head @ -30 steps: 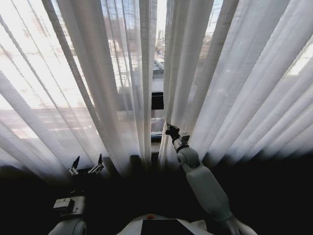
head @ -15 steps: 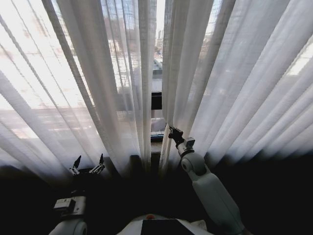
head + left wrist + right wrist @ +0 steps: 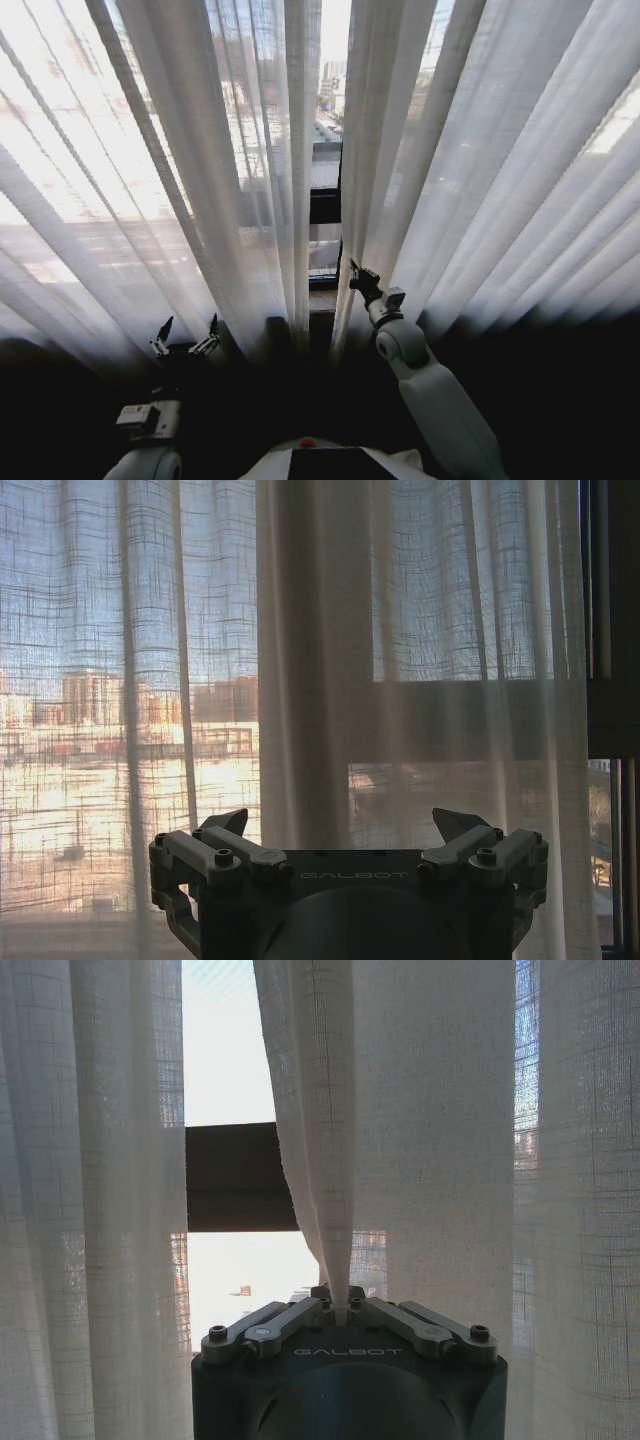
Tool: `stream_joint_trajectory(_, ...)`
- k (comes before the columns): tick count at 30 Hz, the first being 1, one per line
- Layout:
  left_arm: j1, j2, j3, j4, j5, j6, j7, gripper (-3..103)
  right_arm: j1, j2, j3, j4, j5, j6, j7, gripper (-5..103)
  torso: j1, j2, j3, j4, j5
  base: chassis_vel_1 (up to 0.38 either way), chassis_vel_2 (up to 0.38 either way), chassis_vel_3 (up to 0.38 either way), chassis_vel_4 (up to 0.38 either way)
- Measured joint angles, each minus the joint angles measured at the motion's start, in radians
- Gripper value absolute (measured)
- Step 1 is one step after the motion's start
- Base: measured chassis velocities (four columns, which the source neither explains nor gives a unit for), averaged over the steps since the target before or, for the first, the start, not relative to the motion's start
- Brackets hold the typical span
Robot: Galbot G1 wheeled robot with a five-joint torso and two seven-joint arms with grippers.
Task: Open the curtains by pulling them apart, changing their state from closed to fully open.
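Note:
Sheer white pleated curtains hang across the whole window, a left panel (image 3: 200, 180) and a right panel (image 3: 480, 180), with a narrow gap at the centre. My right gripper (image 3: 354, 272) is shut on the inner edge of the right curtain (image 3: 330, 1190); the fabric runs up from between its closed fingers (image 3: 290, 1318) in a pinched fold. My left gripper (image 3: 187, 333) is open, low in front of the left panel (image 3: 310, 680), apart from the cloth, with nothing between its fingers (image 3: 235, 842).
Through the gap show a dark window frame bar (image 3: 322, 205) and the sill (image 3: 320, 290). The frame bar (image 3: 240, 1175) also crosses the right wrist view. Below the curtains' hem the floor area is dark.
My right gripper has moved rightward and slightly down with the curtain edge, and the gap at the centre has widened a little. The left gripper has barely shifted.

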Motion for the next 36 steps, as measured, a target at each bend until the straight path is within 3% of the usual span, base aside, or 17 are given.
stream_joint_trajectory(10, 0.001, 0.000, 0.002, 0.002, 0.000, -0.003, 0.001, 100, -0.018, 0.002, 0.013, 0.011, -0.001, 0.001, -0.004, 0, 0.000, 0.000, 0.000, 0.0001, -0.0001, -0.037, -0.039, 0.039, 0.033)
stream_joint_trajectory(36, 0.012, -0.007, 0.013, 0.005, 0.018, -0.024, 0.007, 100, -0.051, -0.001, 0.063, 0.023, -0.001, 0.008, -0.022, 0, 0.000, 0.000, 0.000, 0.0000, 0.0000, -0.164, -0.161, 0.158, 0.169)
